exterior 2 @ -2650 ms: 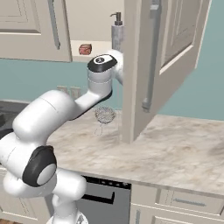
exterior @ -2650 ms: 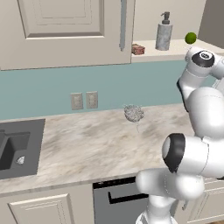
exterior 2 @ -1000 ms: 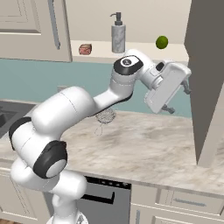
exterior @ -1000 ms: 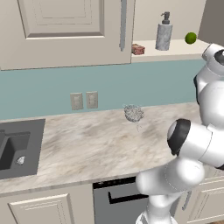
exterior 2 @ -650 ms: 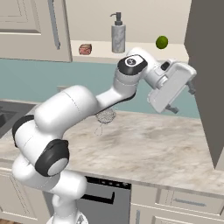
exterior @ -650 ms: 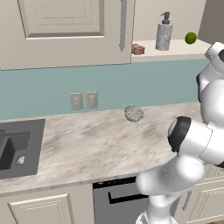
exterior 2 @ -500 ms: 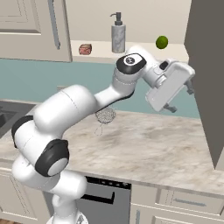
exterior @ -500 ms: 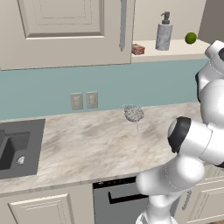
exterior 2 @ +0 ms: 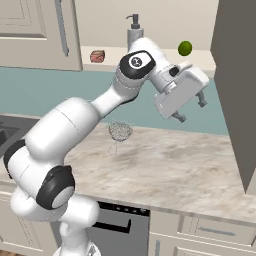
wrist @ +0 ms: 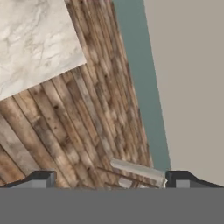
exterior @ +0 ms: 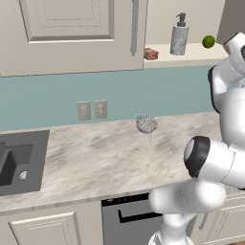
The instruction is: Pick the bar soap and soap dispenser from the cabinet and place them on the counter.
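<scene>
Below cabinet [exterior: 72, 38]: marbled counter [exterior: 95, 158], with a mesh strainer.

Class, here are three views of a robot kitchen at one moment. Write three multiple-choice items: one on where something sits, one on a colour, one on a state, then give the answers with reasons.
1. Where is the bar soap?
A. In the sink
B. On the cabinet shelf
C. On the counter

2. What colour is the round fruit right of the soap dispenser?
A. Green
B. Yellow
C. Red

3. How is the end effector?
A. Shut on the dispenser
B. Shut on nothing
C. Open, holding nothing

Answers:
1 B, it lies on the shelf left of the dispenser.
2 A, the lime is green.
3 C, its fingers stand apart, clear of the shelf items, above the counter.
</scene>
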